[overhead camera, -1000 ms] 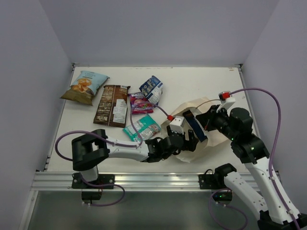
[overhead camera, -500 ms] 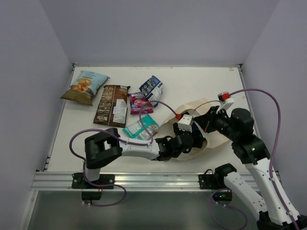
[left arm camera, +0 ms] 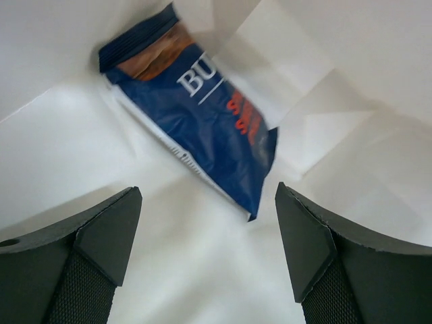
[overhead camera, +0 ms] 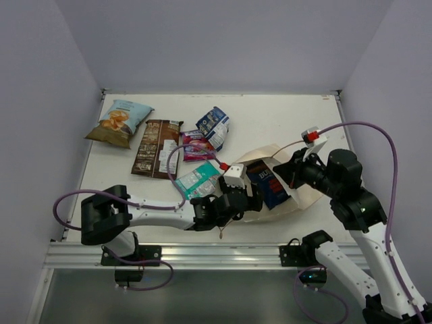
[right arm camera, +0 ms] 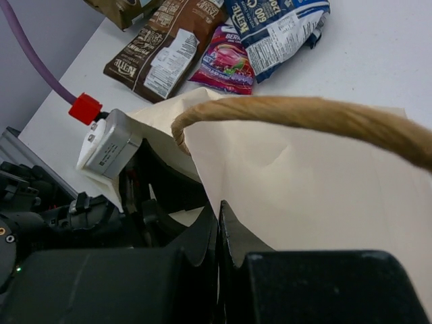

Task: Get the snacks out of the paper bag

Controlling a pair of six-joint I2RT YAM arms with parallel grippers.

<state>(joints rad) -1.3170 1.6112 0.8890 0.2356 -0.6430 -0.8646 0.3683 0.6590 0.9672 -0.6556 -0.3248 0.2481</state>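
A: Where's the paper bag (overhead camera: 305, 194)?
B: On its side, right of centre, mouth facing left. The right gripper (right arm camera: 219, 223) is pinched tight on its upper edge.
A: And the left gripper (left arm camera: 206, 202)?
B: Spread wide at the mouth, holding nothing. A blue-and-white packet (left arm camera: 202, 128) lies inside, just ahead.
A: Others?
B: On the table (overhead camera: 283, 115), upper left: brown packet (overhead camera: 158, 148), chip bag (overhead camera: 120, 123), second blue-and-white packet (overhead camera: 214, 125), teal packet (overhead camera: 198, 180), magenta packet (overhead camera: 196, 146).

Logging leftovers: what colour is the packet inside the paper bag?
The packet is dark blue with white and red lettering, clearest in left wrist view.
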